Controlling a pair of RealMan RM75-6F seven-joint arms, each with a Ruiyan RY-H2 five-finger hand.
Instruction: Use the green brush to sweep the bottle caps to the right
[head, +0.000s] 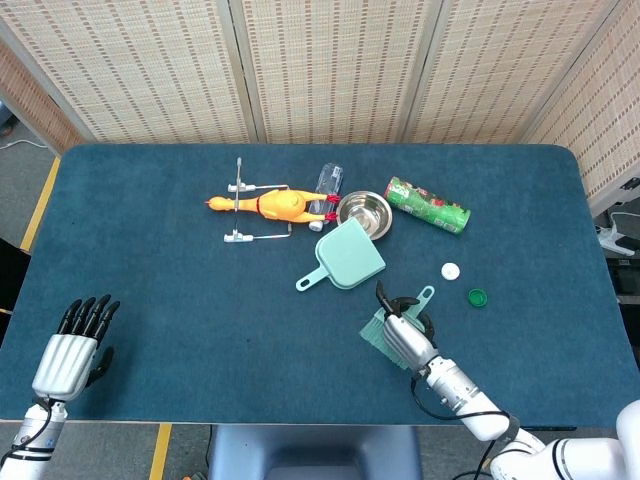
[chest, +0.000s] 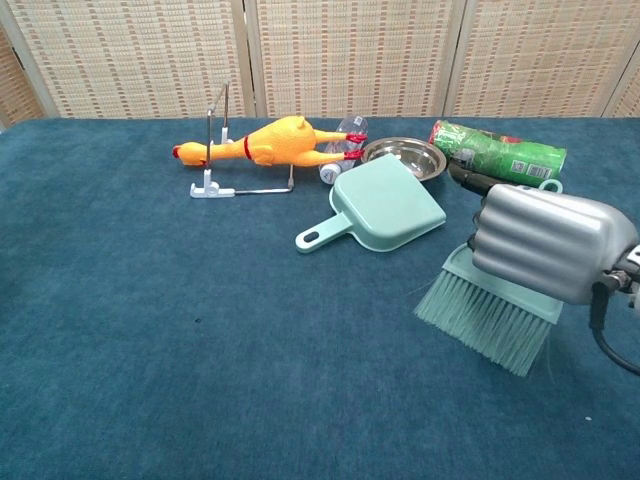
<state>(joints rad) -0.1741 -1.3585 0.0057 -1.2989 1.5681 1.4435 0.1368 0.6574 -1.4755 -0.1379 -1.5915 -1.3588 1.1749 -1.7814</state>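
Gripping the green brush, the right hand sits just right of centre near the front edge of the tabletop, fingers wrapped over the brush back. In the chest view the bristles point down and to the left onto the blue cloth, with the brush's hanging loop showing above the hand.

Two bottle caps lie apart from the brush toward the right edge: a white cap and a green cap, near each other but not touching. Whether a further cap lies under the brush cannot be told.

The left hand rests at the front left corner, holding nothing, fingers extended side by side.

A green dustpan lies near the middle of the tabletop, handle toward the front left. Behind it, toward the back edge, are a steel bowl, a green can lying on its side, a yellow rubber chicken lying across a wire stand, and a clear plastic bottle on its side between chicken and bowl.
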